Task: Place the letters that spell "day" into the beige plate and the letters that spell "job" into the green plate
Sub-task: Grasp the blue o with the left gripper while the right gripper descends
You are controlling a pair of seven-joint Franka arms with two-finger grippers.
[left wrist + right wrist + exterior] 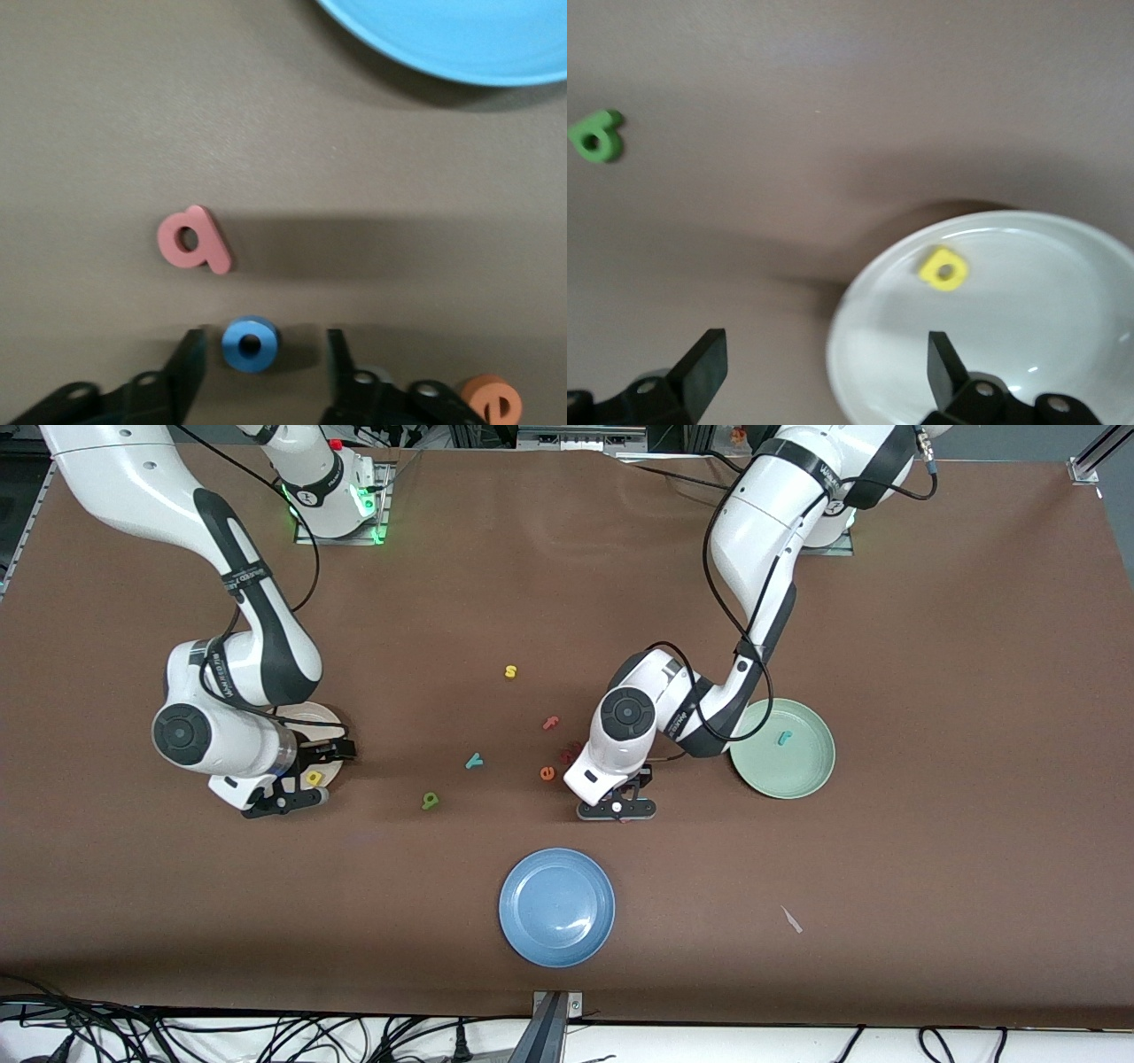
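Between left tool (258,367) fingers: blue o (250,344)

— What colours lie around the blue plate (556,906)?

— On the brown table (930,646), a green d (430,801), a teal y (475,761), an orange e (547,773), a pink f (551,723) and a yellow s (510,671), all farther from the camera than that plate.

— And the other plates?

— The pale green plate (802,779) holds a teal j (783,737); the beige plate (1045,354) holds a yellow a (943,268). Nearer the blue plate, a blue o (250,343) and a red-pink a (192,240).
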